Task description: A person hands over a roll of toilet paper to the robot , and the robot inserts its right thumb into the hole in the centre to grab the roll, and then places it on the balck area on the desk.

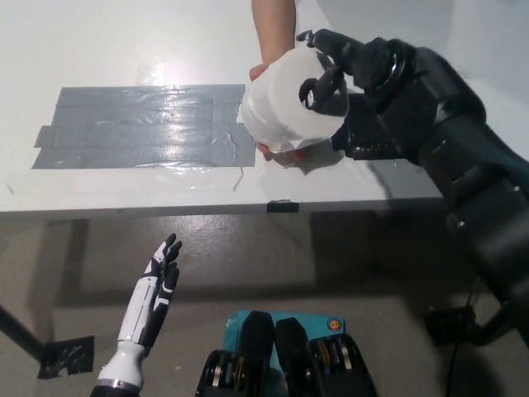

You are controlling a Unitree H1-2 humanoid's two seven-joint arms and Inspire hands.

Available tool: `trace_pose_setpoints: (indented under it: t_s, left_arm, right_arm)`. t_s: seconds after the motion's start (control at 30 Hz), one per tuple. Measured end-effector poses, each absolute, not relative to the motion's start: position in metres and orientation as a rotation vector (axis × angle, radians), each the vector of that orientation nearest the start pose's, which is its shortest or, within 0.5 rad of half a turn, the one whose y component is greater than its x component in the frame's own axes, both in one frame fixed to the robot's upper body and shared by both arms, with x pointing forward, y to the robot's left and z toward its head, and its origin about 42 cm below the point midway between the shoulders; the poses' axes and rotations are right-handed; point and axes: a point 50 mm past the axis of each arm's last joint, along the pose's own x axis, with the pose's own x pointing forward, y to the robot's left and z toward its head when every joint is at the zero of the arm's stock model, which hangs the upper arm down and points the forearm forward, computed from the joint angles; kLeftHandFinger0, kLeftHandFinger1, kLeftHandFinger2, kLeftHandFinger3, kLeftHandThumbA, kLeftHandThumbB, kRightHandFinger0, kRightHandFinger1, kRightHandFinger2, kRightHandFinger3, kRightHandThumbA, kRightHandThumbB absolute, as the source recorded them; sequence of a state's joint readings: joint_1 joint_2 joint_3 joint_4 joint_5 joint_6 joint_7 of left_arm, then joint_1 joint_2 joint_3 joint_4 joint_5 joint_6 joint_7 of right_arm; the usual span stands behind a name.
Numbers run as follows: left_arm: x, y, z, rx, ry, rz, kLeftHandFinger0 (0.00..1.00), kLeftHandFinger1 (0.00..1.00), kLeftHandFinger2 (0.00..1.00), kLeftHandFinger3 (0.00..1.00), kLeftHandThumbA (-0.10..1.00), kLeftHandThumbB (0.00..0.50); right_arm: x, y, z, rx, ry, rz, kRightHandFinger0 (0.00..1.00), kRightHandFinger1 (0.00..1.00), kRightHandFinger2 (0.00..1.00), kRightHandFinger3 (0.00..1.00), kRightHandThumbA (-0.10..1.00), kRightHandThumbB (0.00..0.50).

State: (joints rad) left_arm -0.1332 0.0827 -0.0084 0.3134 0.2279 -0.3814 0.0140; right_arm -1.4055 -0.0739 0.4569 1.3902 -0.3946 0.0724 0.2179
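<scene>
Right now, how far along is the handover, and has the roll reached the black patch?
Done: the right hand has its thumb in the centre hole of the toilet paper roll. In hand: the person's hand is holding the roll too, so it is not released. Left: take the roll and set it on the black area, now partly hidden by the arm. The left hand rests open below the desk.

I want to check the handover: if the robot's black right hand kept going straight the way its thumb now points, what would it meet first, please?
The right hand would meet the toilet paper roll first: its thumb points into the centre hole, seemingly already at or inside it. The person's hand holds the roll from behind. The left hand rests below the table edge.
</scene>
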Motion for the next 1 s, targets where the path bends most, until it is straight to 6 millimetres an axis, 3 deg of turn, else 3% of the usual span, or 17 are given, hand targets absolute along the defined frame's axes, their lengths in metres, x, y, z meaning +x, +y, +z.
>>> trace_pose_setpoints:
  t_s: [0.33,0.63,0.67,0.8,0.83,0.87,0.9,0.93,0.97,1.0]
  left_arm:
    - [0.320,0.223,0.074,0.307,-0.200,-0.096,1.00,1.00,1.00,1.00,1.00,0.100]
    - [0.320,0.219,0.076,0.321,-0.210,-0.115,1.00,1.00,1.00,1.00,1.00,0.108]
    - [0.320,0.219,0.076,0.322,-0.211,-0.116,1.00,1.00,1.00,1.00,1.00,0.112]
    - [0.320,0.217,0.076,0.326,-0.216,-0.123,1.00,1.00,1.00,1.00,1.00,0.132]
    - [0.320,0.217,0.076,0.326,-0.216,-0.123,1.00,1.00,1.00,1.00,1.00,0.133]
    - [0.320,0.217,0.076,0.326,-0.217,-0.123,1.00,1.00,1.00,1.00,1.00,0.133]
    - [0.320,0.217,0.076,0.326,-0.217,-0.123,1.00,1.00,1.00,1.00,1.00,0.133]
    - [0.320,0.217,0.076,0.326,-0.217,-0.123,1.00,1.00,1.00,1.00,1.00,0.139]
    - [0.320,0.217,0.076,0.326,-0.217,-0.123,1.00,1.00,1.00,1.00,1.00,0.139]
    - [0.320,0.217,0.076,0.326,-0.217,-0.123,1.00,1.00,1.00,1.00,1.00,0.129]
  right_arm:
    - [0.588,-0.092,0.322,-1.090,-0.011,0.323,1.00,1.00,1.00,1.00,1.00,0.370]
    - [0.586,-0.087,0.322,-1.167,-0.125,0.253,1.00,1.00,1.00,1.00,0.94,0.378]
    - [0.586,-0.087,0.321,-1.170,-0.127,0.251,1.00,1.00,1.00,1.00,0.90,0.370]
    - [0.584,-0.086,0.312,-1.187,-0.124,0.251,1.00,1.00,1.00,1.00,0.56,0.322]
    - [0.584,-0.086,0.311,-1.188,-0.122,0.252,0.77,0.87,0.99,1.00,0.38,0.316]
    - [0.583,-0.086,0.308,-1.188,-0.114,0.254,0.51,0.61,0.74,0.91,0.20,0.263]
    - [0.583,-0.087,0.306,-1.189,-0.110,0.255,0.51,0.61,0.74,0.91,0.20,0.263]
    - [0.583,-0.087,0.304,-1.194,-0.107,0.257,0.36,0.48,0.57,0.52,-0.07,0.285]
    - [0.583,-0.087,0.303,-1.199,-0.104,0.259,0.33,0.45,0.52,0.44,-0.09,0.288]
    - [0.582,-0.087,0.302,-1.204,-0.100,0.263,0.10,0.27,0.36,0.36,-0.10,0.251]
